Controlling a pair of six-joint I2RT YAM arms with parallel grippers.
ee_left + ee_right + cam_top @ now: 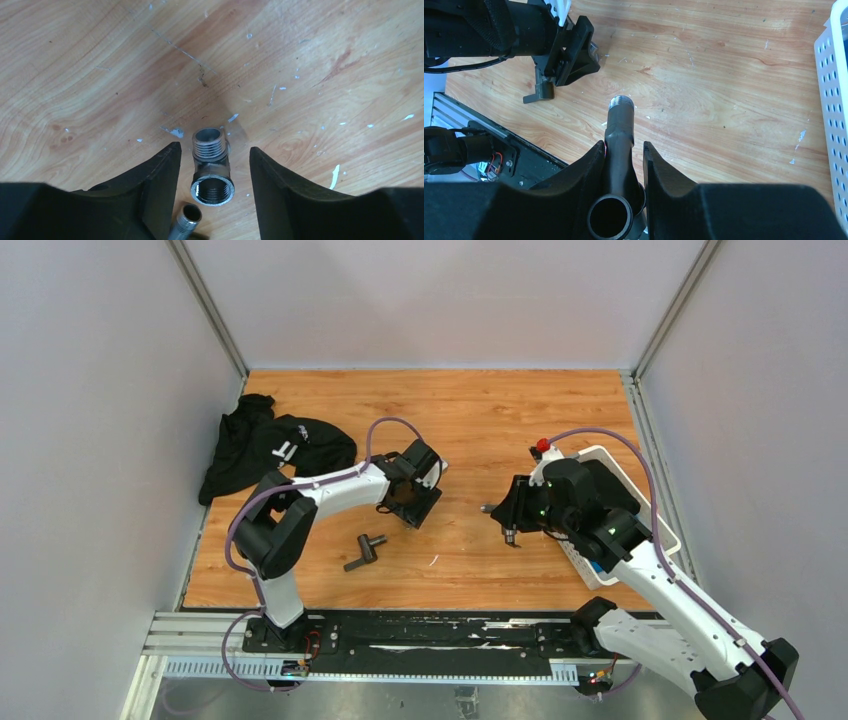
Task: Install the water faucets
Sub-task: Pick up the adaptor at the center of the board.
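Note:
A small grey tee fitting [212, 170] with threaded ends lies on the wooden table between the fingers of my left gripper [214, 148]. There is a gap on each side, so the jaws stand open around it without touching. Another threaded pipe end [186, 219] shows at the bottom edge by the left finger. My right gripper [624, 143] is shut on a dark faucet body [619, 132], whose threaded stub points forward above the table. In the top view the left gripper [415, 502] and right gripper [506, 526] face each other. A loose faucet piece [366, 551] lies near the front.
A white perforated basket [603, 453] stands at the right, behind my right arm, with its wall [831, 100] at the right edge of the right wrist view. A black cloth [265, 445] lies at the back left. Grey walls enclose the table [480, 410].

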